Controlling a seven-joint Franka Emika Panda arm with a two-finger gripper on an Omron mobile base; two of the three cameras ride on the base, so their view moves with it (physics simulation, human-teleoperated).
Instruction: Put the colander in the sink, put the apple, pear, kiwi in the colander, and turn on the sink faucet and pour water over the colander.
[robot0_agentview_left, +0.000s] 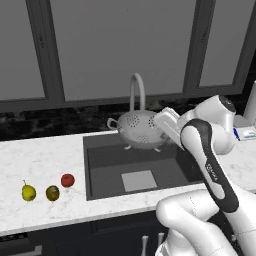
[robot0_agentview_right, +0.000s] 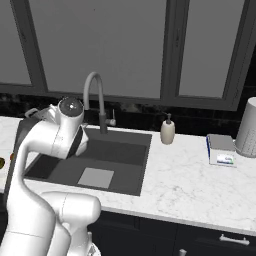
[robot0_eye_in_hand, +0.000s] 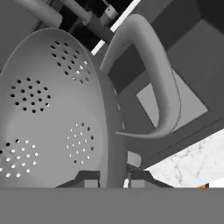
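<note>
Above the sink, the jaws hold the colander by its rim, tilted and not yet set down. On the desk wait the pear, kiwi and apple; the sink faucet seems dry.

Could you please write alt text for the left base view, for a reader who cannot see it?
The white robot arm holds the silver colander tilted in the air over the back of the dark sink, in front of the gooseneck faucet. On the marble counter left of the sink, the pear, kiwi and apple wait in a row.
</note>
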